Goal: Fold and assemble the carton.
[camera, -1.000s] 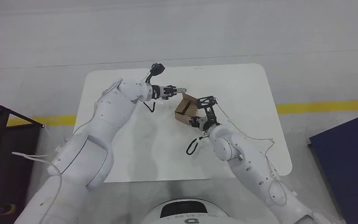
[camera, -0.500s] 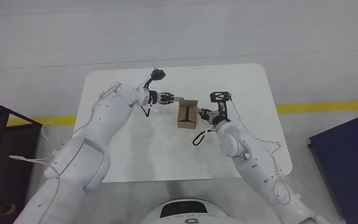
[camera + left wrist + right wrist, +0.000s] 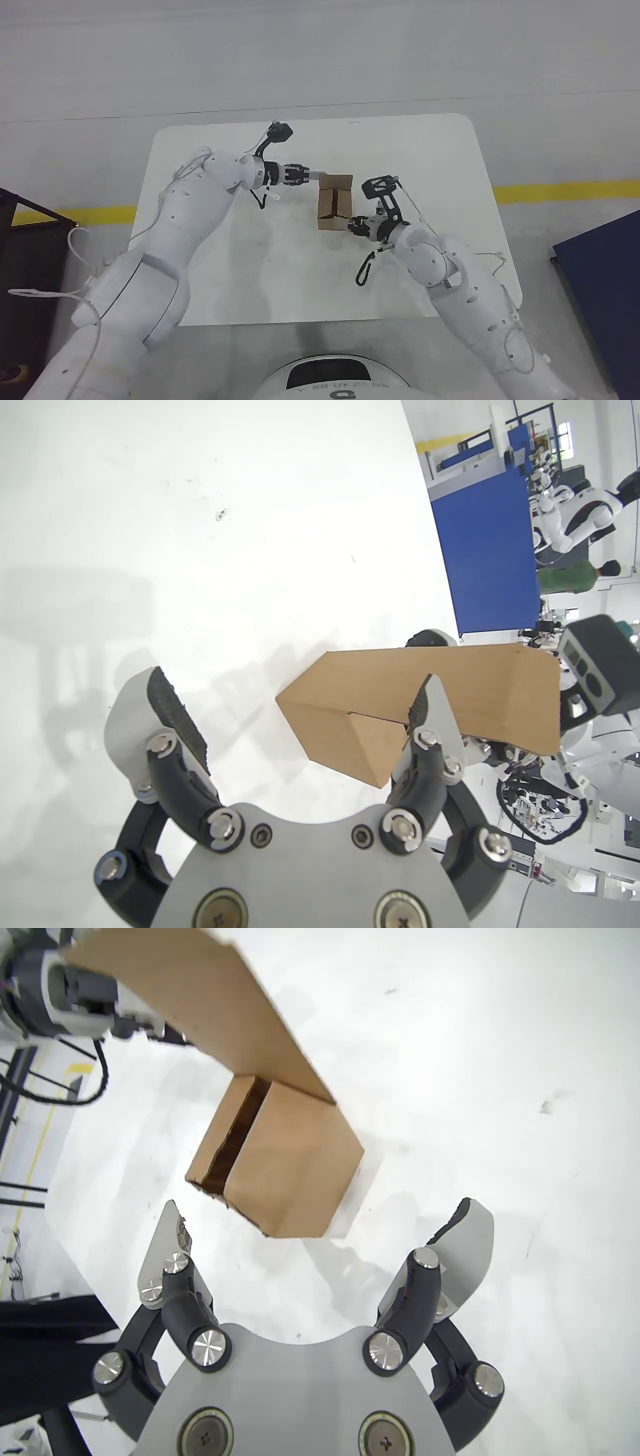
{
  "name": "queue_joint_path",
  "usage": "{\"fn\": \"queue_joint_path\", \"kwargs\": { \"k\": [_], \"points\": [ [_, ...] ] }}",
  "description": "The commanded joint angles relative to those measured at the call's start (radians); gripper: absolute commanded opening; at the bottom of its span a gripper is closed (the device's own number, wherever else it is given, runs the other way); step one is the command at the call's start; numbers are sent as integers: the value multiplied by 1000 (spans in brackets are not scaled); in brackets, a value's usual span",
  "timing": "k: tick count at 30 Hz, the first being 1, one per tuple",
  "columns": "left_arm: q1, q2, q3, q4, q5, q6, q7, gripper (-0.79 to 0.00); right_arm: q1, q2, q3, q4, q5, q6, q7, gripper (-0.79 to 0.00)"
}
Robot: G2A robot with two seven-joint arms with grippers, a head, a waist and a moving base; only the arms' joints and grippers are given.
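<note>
A small brown carton (image 3: 335, 200) stands on the white table (image 3: 440, 160) near its middle. One long flap (image 3: 200, 1003) sticks up and out from it, and a dark slit shows along one face (image 3: 235, 1138). My left gripper (image 3: 312, 177) is open at the carton's far left corner. In the left wrist view the carton (image 3: 345, 730) lies between the spread fingers, and one finger (image 3: 432, 710) overlaps the flap. My right gripper (image 3: 356, 226) is open at the carton's near right side. The right wrist view shows the carton (image 3: 290, 1168) just ahead of the fingertips, apart from them.
Bare table lies all around the carton. A black cable loop (image 3: 366, 270) hangs from the right arm over the table. A dark frame (image 3: 20, 240) stands on the floor to the left and a blue object (image 3: 600, 280) to the right.
The carton was tilted between both grippers and now stands square on the table. My right gripper has drawn back toward the near edge. My left gripper has shifted slightly toward the near edge.
</note>
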Motion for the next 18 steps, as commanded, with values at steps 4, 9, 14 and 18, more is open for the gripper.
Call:
{"fn": "queue_joint_path", "kwargs": {
  "k": [4,9,14,18],
  "points": [
    [8,8,-10,-30,4,7,-8,0,25,-6,-69,-7,-163,115,73,0],
    [17,17,-19,-58,9,5,-17,0,61,-21,-115,25,-280,252,55,0],
    [32,29,-33,-84,12,-4,-29,0,99,-37,-128,86,-270,311,-5,0],
    [47,40,-45,-100,17,4,-33,0,127,-49,-132,131,-223,293,-52,0]
  ]
}}
